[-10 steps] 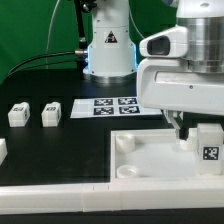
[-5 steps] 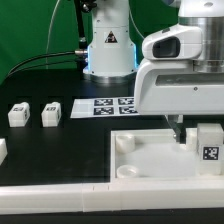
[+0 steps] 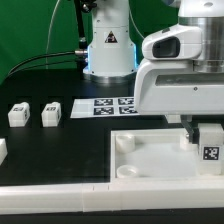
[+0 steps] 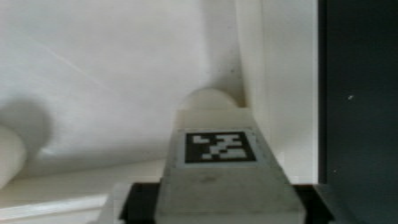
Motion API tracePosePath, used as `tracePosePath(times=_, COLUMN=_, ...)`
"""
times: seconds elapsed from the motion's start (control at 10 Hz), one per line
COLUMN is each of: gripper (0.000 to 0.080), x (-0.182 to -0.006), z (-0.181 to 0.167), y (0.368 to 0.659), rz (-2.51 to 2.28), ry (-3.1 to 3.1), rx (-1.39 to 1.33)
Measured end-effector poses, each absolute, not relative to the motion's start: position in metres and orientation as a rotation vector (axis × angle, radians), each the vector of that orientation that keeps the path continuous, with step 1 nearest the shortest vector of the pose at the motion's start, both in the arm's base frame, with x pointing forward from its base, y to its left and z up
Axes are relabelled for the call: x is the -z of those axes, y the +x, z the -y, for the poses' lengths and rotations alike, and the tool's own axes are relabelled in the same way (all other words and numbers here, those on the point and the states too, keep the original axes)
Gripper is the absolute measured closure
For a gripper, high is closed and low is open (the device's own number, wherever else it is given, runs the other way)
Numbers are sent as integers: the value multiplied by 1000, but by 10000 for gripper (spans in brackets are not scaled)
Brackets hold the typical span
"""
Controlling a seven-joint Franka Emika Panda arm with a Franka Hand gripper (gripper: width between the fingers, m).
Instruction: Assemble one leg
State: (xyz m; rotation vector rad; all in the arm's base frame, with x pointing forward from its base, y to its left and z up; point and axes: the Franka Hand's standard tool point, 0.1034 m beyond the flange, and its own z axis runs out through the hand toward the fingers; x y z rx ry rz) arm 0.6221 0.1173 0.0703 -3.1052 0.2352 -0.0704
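Note:
My gripper [image 3: 200, 132] is shut on a white leg [image 3: 211, 146] and holds it upright at the near-right corner of the large white panel [image 3: 150, 160], on the exterior view's right. The leg's square tag faces the camera. In the wrist view the leg [image 4: 217, 150] sits between my dark fingers [image 4: 146, 205], with its tip close to the panel [image 4: 107, 80]. I cannot tell whether the tip touches the panel. My gripper [image 4: 222, 207] shows only at the fingertips there. Two more legs [image 3: 18, 114] [image 3: 51, 113] lie on the black table at the exterior view's left.
The marker board [image 3: 112, 105] lies behind the panel, in front of the robot base [image 3: 108, 50]. A white part [image 3: 3, 150] shows at the exterior view's left edge. A long white strip [image 3: 60, 200] runs along the front. The panel has a round socket [image 3: 124, 142] at its near-left corner.
My gripper has closed on the leg. The other parts have not moved.

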Motion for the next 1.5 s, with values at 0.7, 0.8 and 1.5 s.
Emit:
tracePosePath(times=0.7, gripper=509, x=-71, z=-115, y=623, rz=-1140, ry=-2853, rx=40)
tracePosePath(times=0.8, gripper=508, x=-71, z=-115, y=623, rz=-1268, ry=-2798, rx=36)
tracePosePath(times=1.5, gripper=508, x=-70, z=-117, y=623, rz=-2199, ry=-2119, rx=-21)
